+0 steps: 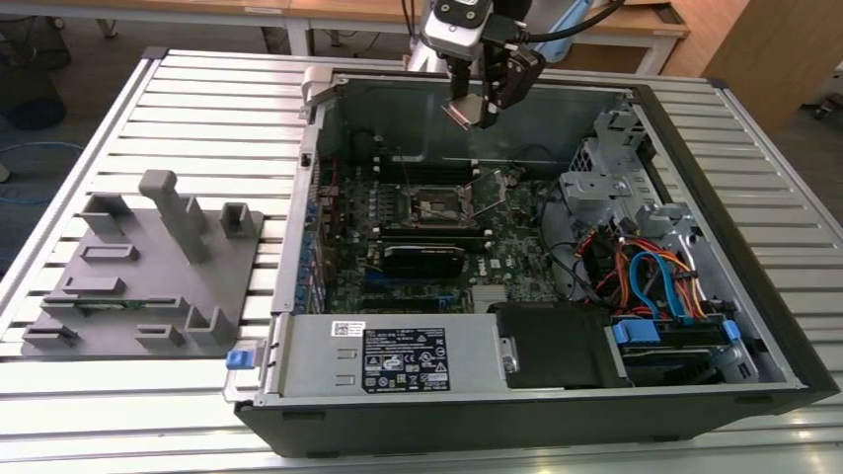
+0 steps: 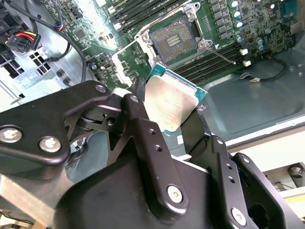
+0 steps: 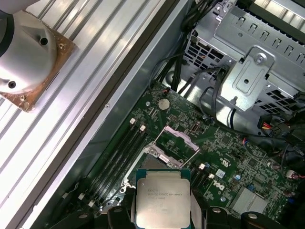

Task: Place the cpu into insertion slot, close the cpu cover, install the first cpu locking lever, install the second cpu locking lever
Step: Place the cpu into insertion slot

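Hand [image 1: 477,107] clamped on the cpu [image 2: 172,101] by its edges, high over the case's [image 1: 737,326] far side. Insertion slot [image 1: 441,205] lies open, well below. Risk: chip sits tilted; a skewed or slipped landing could damage the slot.

Robotics lab or workshop. Evidence: a slatted aluminium table [image 1: 197,99] carries an open computer case [image 1: 527,425]. Near the table's edge at the exterior view's left stands a grey fixture block [image 1: 145,276]. A robot arm [image 1: 455,20] hangs above the case. Wooden desks [image 1: 355,12] stand beyond the table's far edge.
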Available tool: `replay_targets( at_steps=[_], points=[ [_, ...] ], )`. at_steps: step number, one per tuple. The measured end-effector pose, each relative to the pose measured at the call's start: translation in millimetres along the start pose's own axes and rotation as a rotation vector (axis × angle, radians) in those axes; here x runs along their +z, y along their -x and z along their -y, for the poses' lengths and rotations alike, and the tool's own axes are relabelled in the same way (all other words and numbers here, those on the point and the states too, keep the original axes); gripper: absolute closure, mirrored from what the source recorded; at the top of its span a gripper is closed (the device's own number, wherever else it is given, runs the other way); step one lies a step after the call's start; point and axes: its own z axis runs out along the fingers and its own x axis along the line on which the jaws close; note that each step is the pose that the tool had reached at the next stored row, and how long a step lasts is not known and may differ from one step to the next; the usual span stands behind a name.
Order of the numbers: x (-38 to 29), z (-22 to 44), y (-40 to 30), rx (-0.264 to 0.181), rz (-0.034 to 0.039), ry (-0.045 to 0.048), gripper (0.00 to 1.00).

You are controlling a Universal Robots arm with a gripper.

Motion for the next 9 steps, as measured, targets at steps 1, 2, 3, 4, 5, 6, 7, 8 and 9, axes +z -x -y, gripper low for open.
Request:
replay_targets(
  at_steps=[1,2,3,4,5,6,7,8,9],
  points=[
    [0.0,0.0,0.0,0.001,0.0000,0.0001,0.46],
    [0.0,0.0,0.0,0.002,0.0001,0.0000,0.46],
    [0.0,0.0,0.0,0.002,0.0002,0.0001,0.46],
    [0.0,0.0,0.0,0.003,0.0002,0.0001,0.46],
    [0.0,0.0,0.0,0.004,0.0003,0.0001,0.46],
    [0.0,0.0,0.0,0.005,0.0005,0.0001,0.46],
    [0.0,0.0,0.0,0.008,0.0007,0.0002,0.46],
    [0.0,0.0,0.0,0.011,0.0009,0.0003,0.46],
    [0.0,0.0,0.0,0.014,0.0012,0.0003,0.46]
  ],
)
